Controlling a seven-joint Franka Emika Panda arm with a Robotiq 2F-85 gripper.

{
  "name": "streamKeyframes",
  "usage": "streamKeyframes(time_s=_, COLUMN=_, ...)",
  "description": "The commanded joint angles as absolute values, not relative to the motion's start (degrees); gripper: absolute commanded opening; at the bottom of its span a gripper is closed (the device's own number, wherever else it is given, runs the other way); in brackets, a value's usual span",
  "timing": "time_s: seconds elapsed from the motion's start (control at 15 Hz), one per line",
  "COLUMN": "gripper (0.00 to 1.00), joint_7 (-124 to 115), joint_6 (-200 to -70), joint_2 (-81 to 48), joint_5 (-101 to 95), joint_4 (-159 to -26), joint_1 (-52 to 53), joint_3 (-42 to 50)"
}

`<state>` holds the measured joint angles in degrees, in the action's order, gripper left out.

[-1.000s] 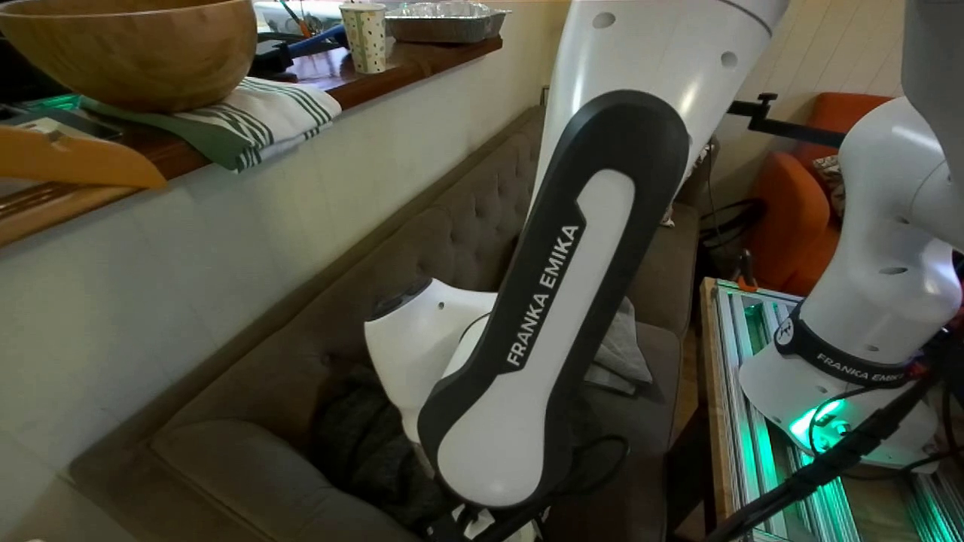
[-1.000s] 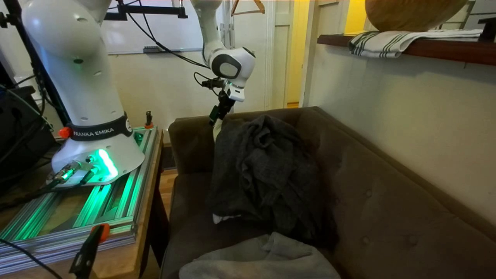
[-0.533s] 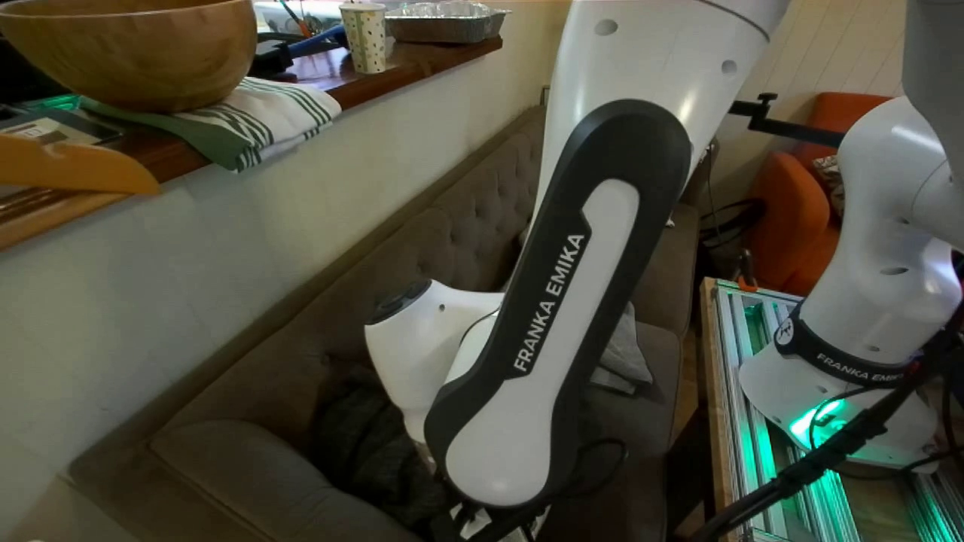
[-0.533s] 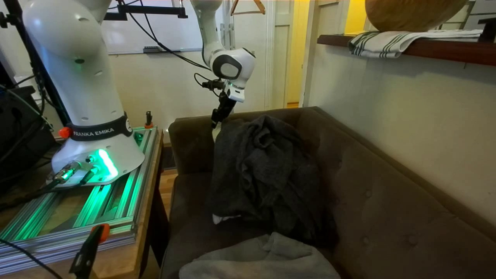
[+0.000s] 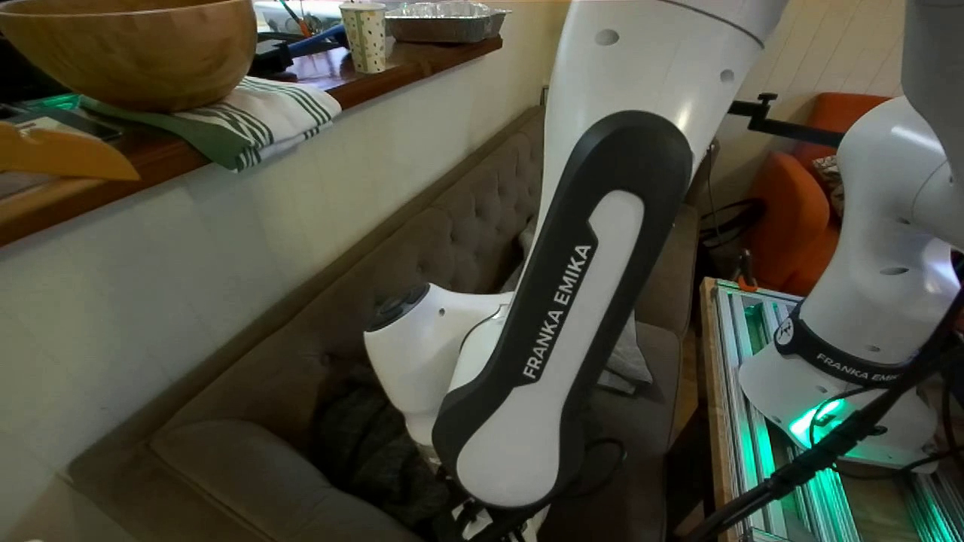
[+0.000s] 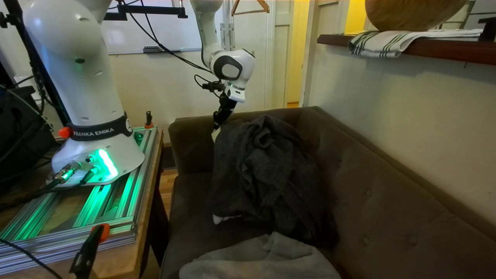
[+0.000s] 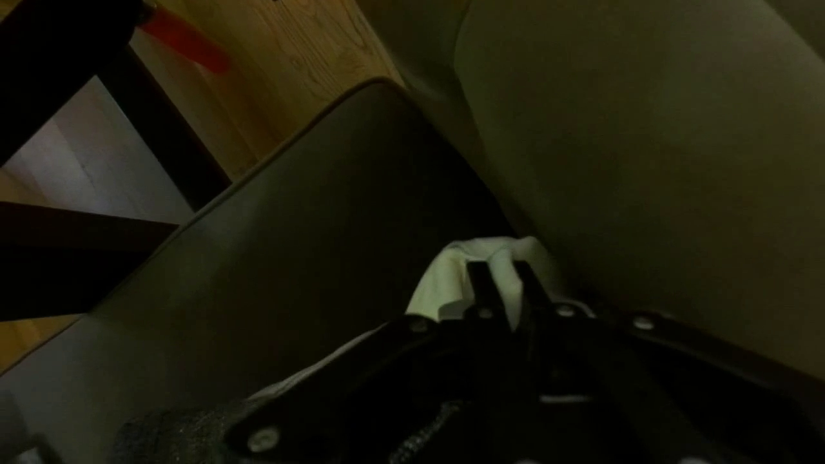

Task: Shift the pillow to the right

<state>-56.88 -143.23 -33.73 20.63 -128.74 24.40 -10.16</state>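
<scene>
Slippage looks the likeliest fault from here. The tool [image 7: 503,270] is clamped on a small fold of the pillow [image 7: 445,280], the fabric bunched in its narrow gap; if the pinch takes more cover than filling, a brisk pull could let the fold slide out. The pillow rests on the sofa [image 6: 379,201], its gripped corner close to where the seat [image 7: 322,219] meets the armrest [image 7: 644,161], set back from the seat's front corner. Most of the rest seems to run under the blanket [image 6: 267,174], and that is the second risk: the blanket's weight may hold the pillow back, or the heap may travel along and slump over the front edge to the floor [image 7: 296,58].

Direction matters as well, since the task does not say whose right is meant. Pushed towards the armrest, the pillow has little room and would likely crumple; drawn the opposite way, it could ride up on the grey cloth [image 6: 255,259] nearby. The tool sits near the armrest, so a low sideways swing might scrape it. Whether the two touch I cannot tell: the wrist view is dark there, and in an exterior view the arm [image 5: 557,316] hides much of the tool.
</scene>
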Motion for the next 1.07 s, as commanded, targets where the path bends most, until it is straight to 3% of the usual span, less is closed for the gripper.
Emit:
streamKeyframes(time_s=0.0, gripper=0.02, joint_7=-57.43, joint_6=-145.98, joint_2=-30.01, joint_5=16.84, joint_4=-131.56, joint_1=25.44, joint_3=-9.53)
streamKeyframes(time_s=0.67, gripper=0.02, joint_7=-63.44, joint_6=-173.09, joint_2=-0.74, joint_5=17.65, joint_4=-158.71, joint_1=27.41, joint_3=-14.08)
streamKeyframes(time_s=0.8, gripper=0.02, joint_7=-66.75, joint_6=-178.54, joint_2=4.36, joint_5=15.45, joint_4=-164.95, joint_1=29.34, joint_3=-11.74)
streamKeyframes(time_s=0.87, gripper=0.02, joint_7=-68.78, joint_6=-177.90, joint_2=-0.53, joint_5=9.19, joint_4=-157.37, joint_1=30.77, joint_3=-6.27)
streamKeyframes(time_s=1.0, gripper=0.02, joint_7=-69.83, joint_6=-178.09, joint_2=3.33, joint_5=2.37, joint_4=-159.34, joint_1=28.05, joint_3=-4.09)
